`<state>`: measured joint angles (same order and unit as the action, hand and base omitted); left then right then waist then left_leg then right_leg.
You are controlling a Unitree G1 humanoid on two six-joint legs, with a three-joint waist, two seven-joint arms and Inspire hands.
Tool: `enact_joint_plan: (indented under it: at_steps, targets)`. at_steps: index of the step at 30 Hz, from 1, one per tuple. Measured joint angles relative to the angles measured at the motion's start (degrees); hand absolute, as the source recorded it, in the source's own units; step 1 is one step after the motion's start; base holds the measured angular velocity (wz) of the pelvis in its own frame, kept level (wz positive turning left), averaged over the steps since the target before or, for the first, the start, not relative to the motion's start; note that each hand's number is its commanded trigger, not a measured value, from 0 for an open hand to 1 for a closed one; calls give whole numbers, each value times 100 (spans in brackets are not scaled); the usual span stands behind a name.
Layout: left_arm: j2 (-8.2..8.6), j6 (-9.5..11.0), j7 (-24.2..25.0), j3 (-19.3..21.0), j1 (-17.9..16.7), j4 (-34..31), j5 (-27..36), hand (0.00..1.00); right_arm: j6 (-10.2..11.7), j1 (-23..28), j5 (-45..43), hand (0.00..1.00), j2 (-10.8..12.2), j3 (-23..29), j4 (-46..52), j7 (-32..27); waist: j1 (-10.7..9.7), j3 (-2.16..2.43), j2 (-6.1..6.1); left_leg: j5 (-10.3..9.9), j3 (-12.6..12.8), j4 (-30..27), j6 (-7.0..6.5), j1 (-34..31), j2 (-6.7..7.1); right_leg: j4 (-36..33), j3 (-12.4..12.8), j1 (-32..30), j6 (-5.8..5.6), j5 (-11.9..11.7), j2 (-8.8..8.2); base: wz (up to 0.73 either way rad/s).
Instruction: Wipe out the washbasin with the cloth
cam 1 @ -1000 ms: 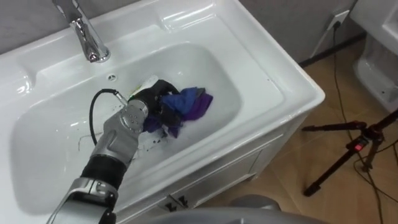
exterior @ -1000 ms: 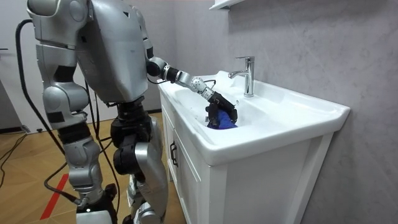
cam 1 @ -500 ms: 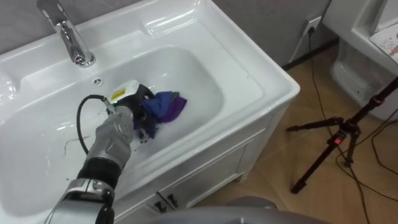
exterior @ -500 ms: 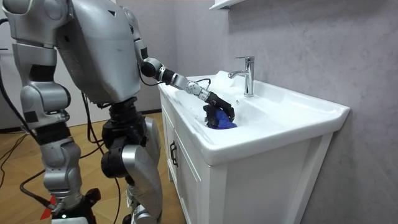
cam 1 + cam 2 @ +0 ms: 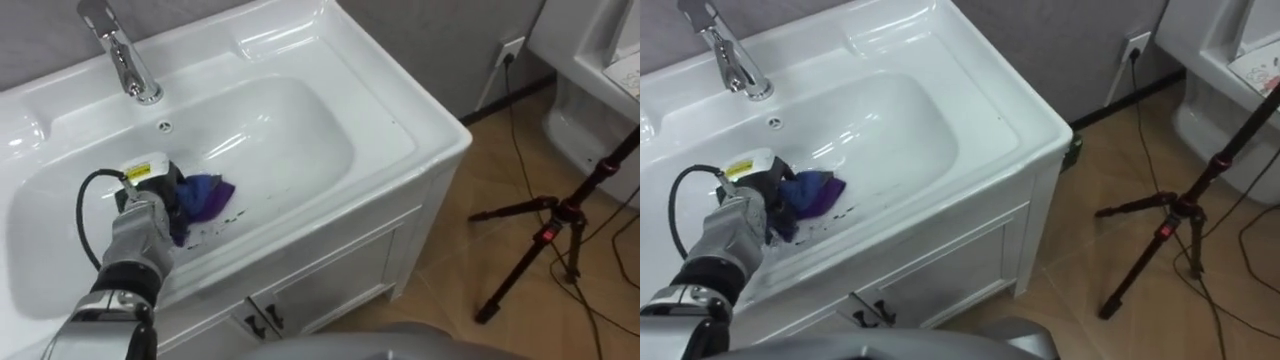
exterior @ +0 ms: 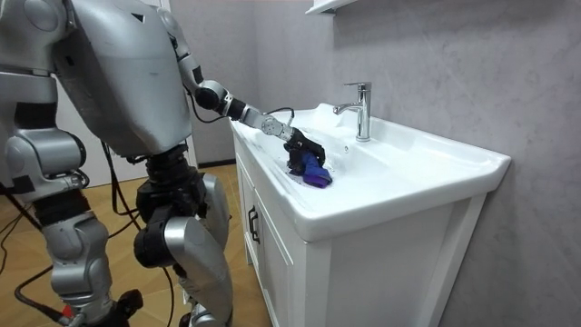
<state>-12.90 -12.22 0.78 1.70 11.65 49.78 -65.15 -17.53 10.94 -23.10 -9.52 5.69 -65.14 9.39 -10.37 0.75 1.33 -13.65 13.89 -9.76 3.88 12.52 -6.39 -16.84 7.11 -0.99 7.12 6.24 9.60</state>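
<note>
- Cloth, blue and purple, sits bunched on the bottom of the white basin, in the left part of the bowl and close to its near wall.
- My left hand is down in the bowl right beside it, on the cloth's left, with the arm coming in from the lower left over the near rim.
- The dark fingers are buried in the folds of the cloth; as far as I can make out, they are curled round it and pressing it to the basin, not spread flat.
- A few dark specks mark the white surface just in front of the cloth.
- The chrome tap stands upright on the back ledge, well apart from my hand, and the small overflow hole lies in the wall below it.
- Under the basin is a white cabinet with its doors closed.
- In the room view I stand at the cabinet's front, on the room view's left, with the left arm stretched out over the rim into the bowl.
- On the wooden floor to my right stands a black tripod, and a wall socket shows behind it.
</note>
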Motion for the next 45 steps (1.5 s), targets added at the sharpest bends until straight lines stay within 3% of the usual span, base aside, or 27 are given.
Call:
enact_joint_plan:
  at_steps: [5,7,14,21,26,33,40,45]
  targets:
    - [-21,-187,245,53,-45,-77,-91,100,-101,-39,30,0,-1,10,-30,-66,145,15,19,58,-31,-193,12,-3,-7,-30,-4,56,68,30,1,-5]
    - [-125,-304,518,57,-96,-171,-387,100,-138,-89,6,0,-2,19,-12,-77,157,14,15,59,-27,-250,12,-6,-15,-48,59,68,101,64,25,-4]
    - [-182,-511,788,508,-258,-414,-961,100,-130,-168,-261,0,-8,20,87,-42,307,12,6,73,-25,-300,29,3,-32,-93,58,86,138,88,39,1]
    - [-183,-529,902,508,-251,-446,-1222,100,-127,-325,-469,0,-7,13,85,13,308,5,-19,74,-30,-322,33,-2,-42,-103,2,103,145,92,27,3]
    - [-205,-546,1092,489,-244,-655,-1223,100,-135,-386,-474,0,-24,6,37,5,310,-4,-47,74,-53,-529,33,-216,-60,-106,-195,47,161,120,-48,21]
    - [-226,-545,1173,486,-251,-696,-1349,100,-125,-474,-598,0,-61,12,25,-9,427,-14,69,78,-54,-607,28,-326,-93,-116,-293,-7,215,154,-56,6]
    - [-224,-538,1233,364,-383,-881,-1343,100,-43,-698,-577,0,-200,9,-173,-89,463,9,134,138,-478,-599,6,-362,-5,-215,-513,39,262,315,-146,19]
    - [-220,-537,1197,334,-411,-844,-1278,100,172,-783,-445,0,-209,-36,-172,-243,462,3,182,194,-520,-599,42,-399,28,-312,-598,41,352,444,-177,11]
